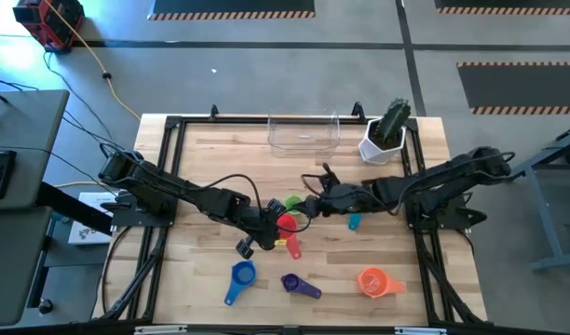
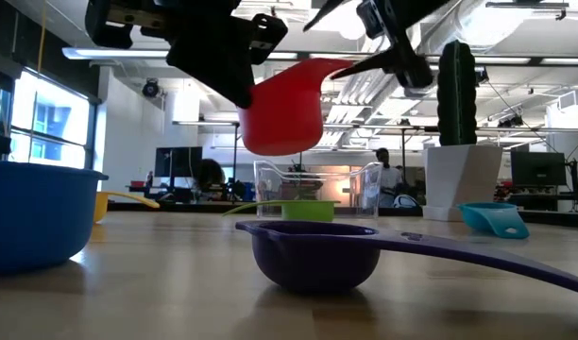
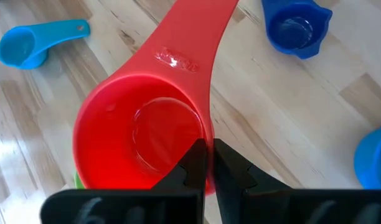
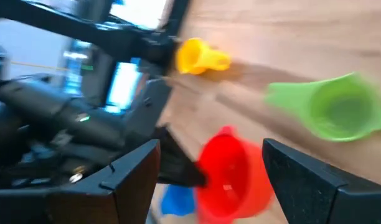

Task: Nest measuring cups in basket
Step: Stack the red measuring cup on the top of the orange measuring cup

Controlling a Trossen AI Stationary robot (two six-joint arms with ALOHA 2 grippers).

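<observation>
Red cup (image 3: 147,134) pinched at rim by left gripper (image 3: 209,163), lifted above table centre; right gripper (image 4: 209,165) spread wide, empty, close by; handover or carry to basket (image 1: 304,134) next.

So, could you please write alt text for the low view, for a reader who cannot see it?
The left pincer holds a red measuring cup in the air above the wooden table. A purple cup sits nearest, a blue cup at the edge, with the clear basket, a green cup and a potted cactus behind.
</observation>
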